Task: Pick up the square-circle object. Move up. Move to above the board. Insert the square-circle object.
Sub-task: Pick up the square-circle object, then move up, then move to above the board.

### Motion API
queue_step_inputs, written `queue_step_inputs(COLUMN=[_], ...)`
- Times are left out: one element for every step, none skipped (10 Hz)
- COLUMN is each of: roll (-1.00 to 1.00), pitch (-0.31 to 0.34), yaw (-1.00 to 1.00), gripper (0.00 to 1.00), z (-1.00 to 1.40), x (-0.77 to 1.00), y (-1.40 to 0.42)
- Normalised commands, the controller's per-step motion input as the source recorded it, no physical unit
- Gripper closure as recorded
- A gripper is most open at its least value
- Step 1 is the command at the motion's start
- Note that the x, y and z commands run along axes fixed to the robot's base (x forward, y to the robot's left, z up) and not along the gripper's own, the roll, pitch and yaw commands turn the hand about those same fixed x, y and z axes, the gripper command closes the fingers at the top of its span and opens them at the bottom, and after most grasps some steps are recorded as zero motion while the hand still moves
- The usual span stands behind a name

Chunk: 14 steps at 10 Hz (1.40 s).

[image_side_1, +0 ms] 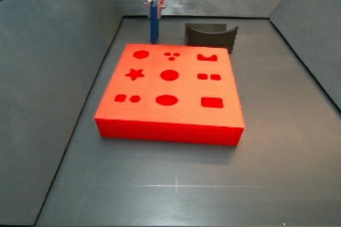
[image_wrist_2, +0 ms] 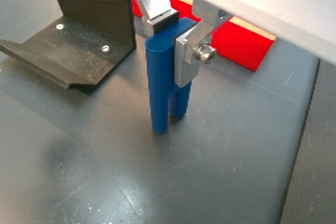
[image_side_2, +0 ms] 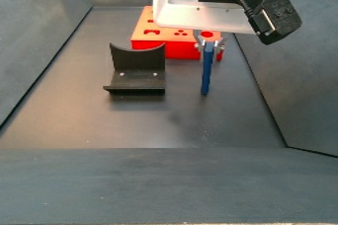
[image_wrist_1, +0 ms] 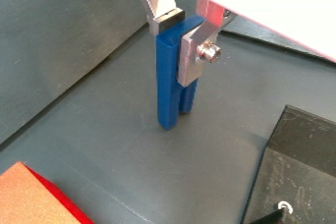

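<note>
The blue square-circle peg stands upright on the counter beside the red board. The gripper clasps its upper end, jaws clenched on it — rigid, light, probably slick, so grip high and squarely.

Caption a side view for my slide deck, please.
Gripper grasps the upright blue peg beside the fixture, near the red board.

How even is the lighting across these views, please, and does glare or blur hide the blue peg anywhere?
In both wrist views the blue peg is sharp between the gripper fingers, with a faint floor shadow. In a side view the red board is evenly lit, without glare; in the other side view, the near floor darkens.
</note>
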Motion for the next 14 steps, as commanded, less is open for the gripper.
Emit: queue_step_inputs(roll=[0.0, 0.0, 0.0, 0.0, 0.01, 0.03, 0.04, 0.06, 0.06, 0.45, 0.44, 0.38, 0.32, 0.25], pitch=[0.0, 0.0, 0.0, 0.0, -0.026, -0.004, 0.016, 0.035, 0.046, -0.463, -0.433, -0.366, -0.286, -0.195], yaw=[0.0, 0.0, 0.0, 0.0, 0.03, 0.01, 0.0, 0.0, 0.0, -0.17, -0.16, -0.11, -0.07, -0.05], gripper=[1.0, 1.0, 1.0, 1.0, 1.0, 1.0, 1.0, 1.0, 1.0, 1.0, 1.0, 1.0, 1.0, 1.0], z=[0.0, 0.0, 0.0, 0.83, 0.82, 0.68, 0.53, 0.32, 0.21, 1.0, 1.0, 1.0, 1.0, 1.0], x=[0.0, 0.0, 0.0, 0.0, 0.04, 0.02, 0.01, 0.0, 0.0, 0.05, 0.04, 0.02, 0.01, 0.0], y=[0.0, 0.0, 0.0, 0.0, 0.06, 0.05, 0.03, 0.02, 0.02, -0.04, -0.04, -0.05, -0.05, -0.05])
